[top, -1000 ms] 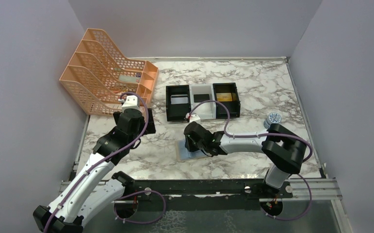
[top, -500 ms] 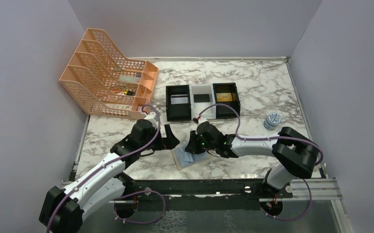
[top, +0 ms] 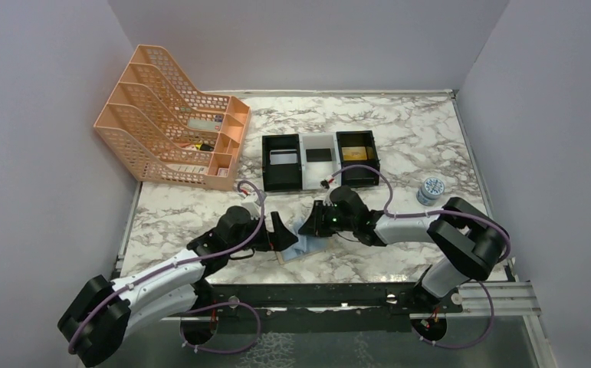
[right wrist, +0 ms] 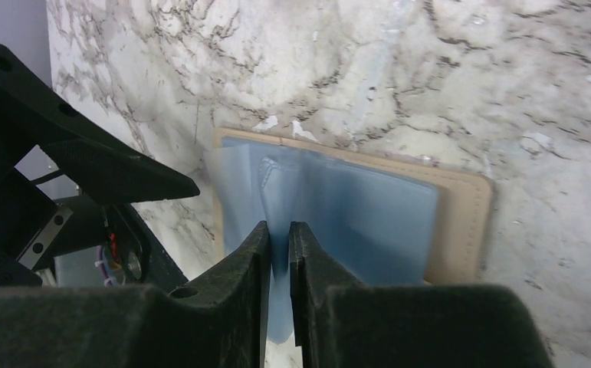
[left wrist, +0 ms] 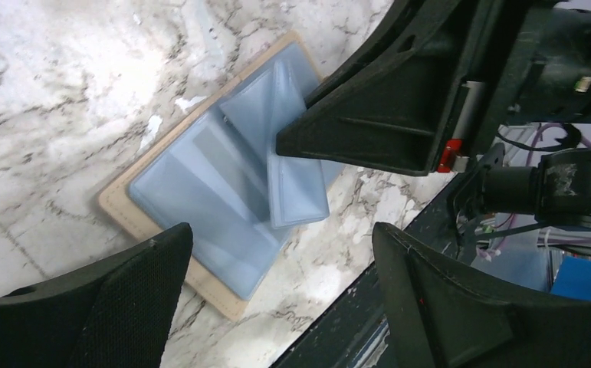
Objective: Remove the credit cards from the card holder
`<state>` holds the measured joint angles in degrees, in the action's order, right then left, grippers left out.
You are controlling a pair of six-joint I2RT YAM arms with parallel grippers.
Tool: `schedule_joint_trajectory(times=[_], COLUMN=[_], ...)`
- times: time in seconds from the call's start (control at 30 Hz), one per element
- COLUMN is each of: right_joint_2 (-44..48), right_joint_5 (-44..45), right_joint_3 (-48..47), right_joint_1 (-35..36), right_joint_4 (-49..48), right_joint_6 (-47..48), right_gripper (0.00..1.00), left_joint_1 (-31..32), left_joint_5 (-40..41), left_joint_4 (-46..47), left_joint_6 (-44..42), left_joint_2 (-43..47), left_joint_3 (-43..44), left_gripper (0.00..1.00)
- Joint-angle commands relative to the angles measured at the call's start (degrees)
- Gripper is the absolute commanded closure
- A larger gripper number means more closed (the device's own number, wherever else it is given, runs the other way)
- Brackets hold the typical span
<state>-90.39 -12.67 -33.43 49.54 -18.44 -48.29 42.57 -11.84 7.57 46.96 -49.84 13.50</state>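
The card holder (top: 307, 247) lies open on the marble near the front edge, with a tan rim and grey-blue inner sleeves (left wrist: 200, 192). My right gripper (right wrist: 279, 230) is shut on one blue sleeve flap (left wrist: 296, 184) and holds it raised off the rest; in the top view the right gripper (top: 316, 222) is at the holder's far side. My left gripper (left wrist: 277, 230) hovers open just above the holder's near-left part, touching nothing. I cannot tell whether credit cards sit inside the sleeves. Single cards lie in the trays: pale (top: 283, 159), dark (top: 320, 153), gold (top: 356, 153).
An orange mesh file rack (top: 169, 130) stands at the back left. Three small trays, black (top: 269, 172), white (top: 324, 175) and black (top: 374, 165), sit behind the holder. A small round tin (top: 430, 188) is at the right. The black rail (top: 315, 295) runs just in front of the holder.
My left arm swung from the file rack right and forward to the holder, jaws narrowing slightly. My right gripper stayed at the holder, pinching a blue sleeve flap.
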Motion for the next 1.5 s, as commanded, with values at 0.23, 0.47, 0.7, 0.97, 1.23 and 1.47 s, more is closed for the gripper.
schedule_joint_trajectory(times=[0.23,0.47,0.7,0.97,1.23,1.47], right_joint_2=[-2.7,-2.9,-3.0,-2.9,1.6,10.3], right_joint_5=[-9.0,-9.4,-9.7,-11.3,-9.6,3.4], right_joint_3=[4.2,4.8,5.0,5.2,5.1,3.9], right_joint_1=[-4.2,-4.9,-5.3,-5.9,-7.2,-7.9], right_joint_4=[-10.7,-11.7,-11.8,-12.2,-7.9,7.1], right_joint_6=[-4.5,-4.9,-4.8,-4.5,-3.1,1.4], right_gripper=[0.84,0.82,0.81,0.78,0.59,0.42], left_joint_1=[3.4,6.0,6.4,7.7,8.2,8.8], left_joint_5=[-0.2,0.2,-0.2,-1.0,-3.2,-3.4], left_joint_4=[10.4,13.1,15.6,21.4,25.8,27.6], left_joint_6=[0.7,0.1,-0.3,0.9,0.9,1.0], left_joint_2=[-8.4,-12.5,-19.4,-24.3,-26.6,-31.0], left_joint_3=[2.7,5.1,6.1,6.5,8.2,9.8], left_gripper=[0.14,0.2,0.23,0.27,0.35,0.35])
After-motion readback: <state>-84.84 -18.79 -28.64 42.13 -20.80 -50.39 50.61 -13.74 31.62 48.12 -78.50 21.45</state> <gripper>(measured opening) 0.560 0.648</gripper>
